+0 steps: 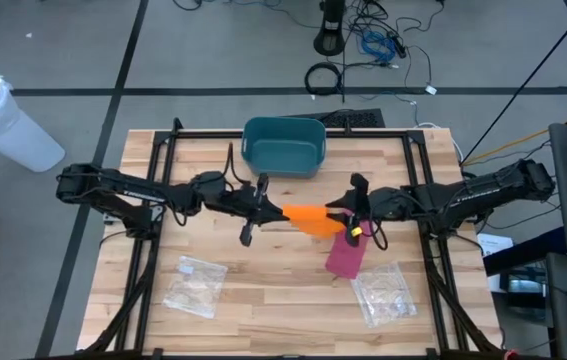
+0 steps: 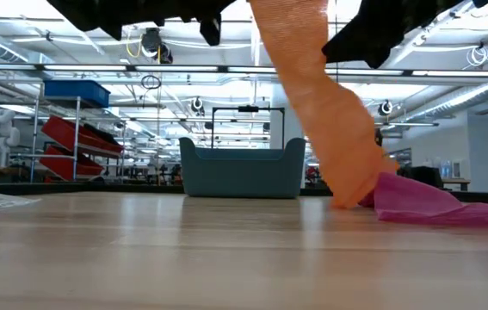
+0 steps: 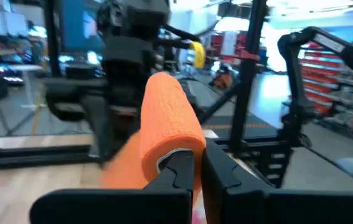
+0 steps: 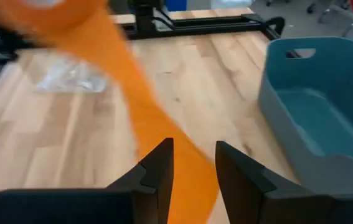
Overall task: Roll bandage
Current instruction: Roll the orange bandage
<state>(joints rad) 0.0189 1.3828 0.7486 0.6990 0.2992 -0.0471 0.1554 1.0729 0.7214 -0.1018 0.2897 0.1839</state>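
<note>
Looking down on the worktop, I have a teal bin at the middle of its far edge, empty as far as I can see. Both arms reach in from the side edges and meet over the centre. Between them hangs the orange bandage: its rolled end is up at my left tool, and the loose strip slopes down to the worktop beside a pink bandage lying flat toward the right of centre. My left tool is clenched on the orange roll; the left wrist view shows the fingers pinching its end. My right tool stands parted, with the orange strip running between its fingers in the right wrist view; I cannot tell whether they touch it. Two clear plastic wrappers lie near the front edge, one toward each front corner.
</note>
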